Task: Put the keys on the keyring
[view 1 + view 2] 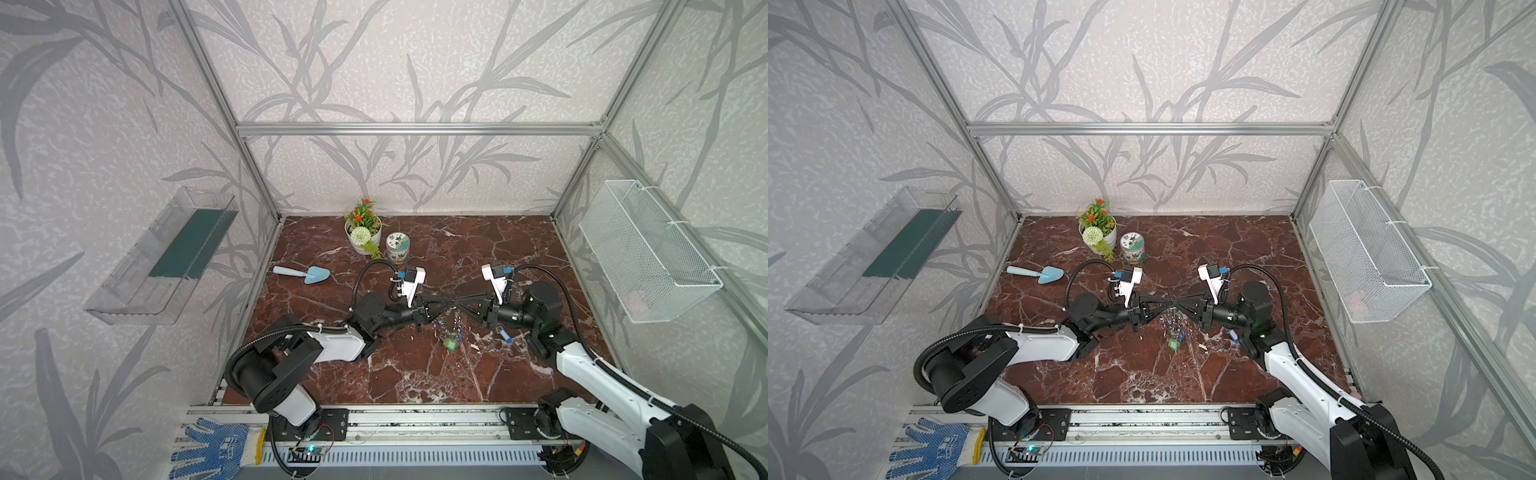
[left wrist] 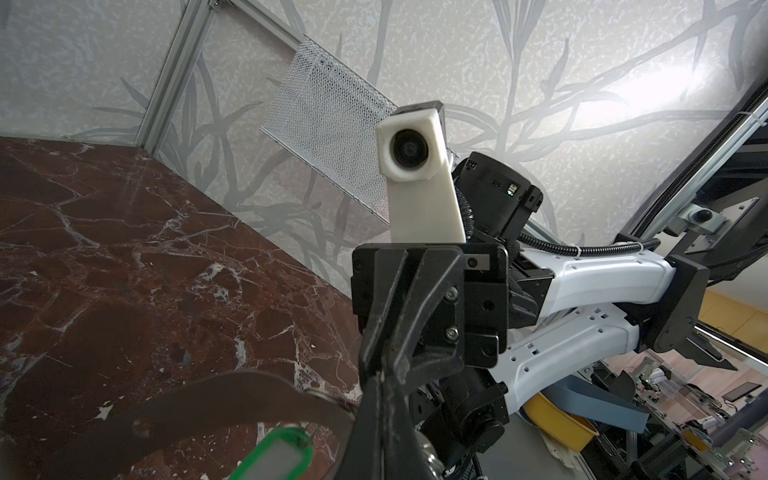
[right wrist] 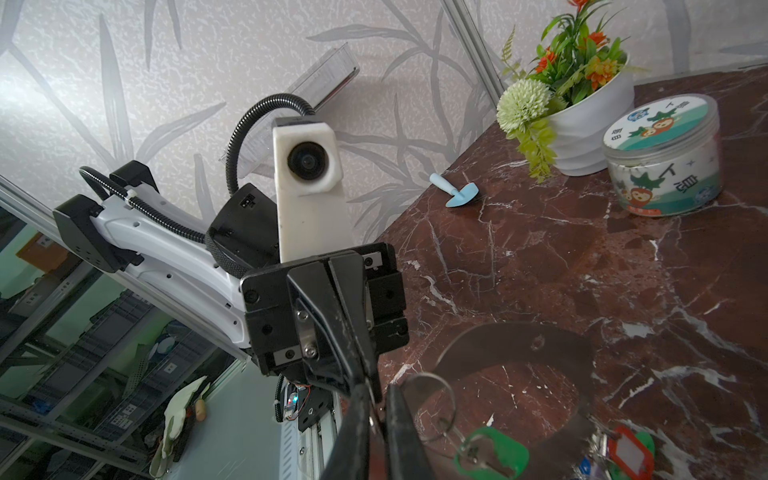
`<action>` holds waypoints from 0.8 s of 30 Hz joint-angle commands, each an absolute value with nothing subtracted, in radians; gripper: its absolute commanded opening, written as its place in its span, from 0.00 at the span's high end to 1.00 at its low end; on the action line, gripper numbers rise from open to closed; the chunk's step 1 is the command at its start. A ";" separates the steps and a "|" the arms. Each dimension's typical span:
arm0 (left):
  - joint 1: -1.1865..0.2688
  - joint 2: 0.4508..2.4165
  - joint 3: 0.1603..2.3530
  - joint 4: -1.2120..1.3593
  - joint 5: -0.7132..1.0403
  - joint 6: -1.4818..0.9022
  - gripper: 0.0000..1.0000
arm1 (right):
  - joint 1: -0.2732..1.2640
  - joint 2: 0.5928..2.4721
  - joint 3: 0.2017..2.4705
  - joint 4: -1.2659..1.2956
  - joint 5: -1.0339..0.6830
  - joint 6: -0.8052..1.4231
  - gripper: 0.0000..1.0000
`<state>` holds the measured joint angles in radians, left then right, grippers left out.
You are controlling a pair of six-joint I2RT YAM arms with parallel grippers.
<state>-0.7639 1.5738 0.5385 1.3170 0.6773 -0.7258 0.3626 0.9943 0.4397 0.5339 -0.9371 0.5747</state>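
Note:
Both grippers meet tip to tip above the middle of the table in both top views. My left gripper (image 1: 450,300) (image 2: 374,432) is shut on the edge of the keyring (image 2: 232,399) (image 3: 519,345), a flat grey plate that hangs below the tips (image 1: 455,318). My right gripper (image 1: 459,301) (image 3: 374,415) is closed to a sliver on the split ring (image 3: 428,405) of a green key (image 3: 492,453) (image 2: 274,457) (image 1: 449,343). A red key (image 3: 629,451) hangs further round the plate. A blue key (image 1: 503,334) (image 1: 1233,335) lies on the table beside the right arm.
A flower pot (image 1: 363,232), a printed jar (image 1: 397,247) and a blue trowel (image 1: 303,274) stand at the back left of the marble table (image 1: 415,374). A clear shelf (image 1: 166,257) and a wire basket (image 1: 648,253) hang on the side walls. A blue glove (image 1: 212,449) lies in front.

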 commanded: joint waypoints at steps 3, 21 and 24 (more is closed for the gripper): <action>-0.769 1.578 0.571 1.413 0.671 -0.723 1.00 | 0.376 0.999 0.433 0.560 -0.957 0.566 0.91; -0.769 1.579 0.569 1.414 0.637 -0.718 1.00 | 0.380 1.011 0.421 0.574 -0.957 0.566 0.88; -0.769 1.577 0.568 1.414 0.632 -0.718 1.00 | 0.380 1.011 0.419 0.577 -0.959 0.566 0.88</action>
<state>-0.7647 1.5860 0.5385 1.3174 0.6544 -0.7250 0.3687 1.0073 0.4320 0.5514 -0.9337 0.5716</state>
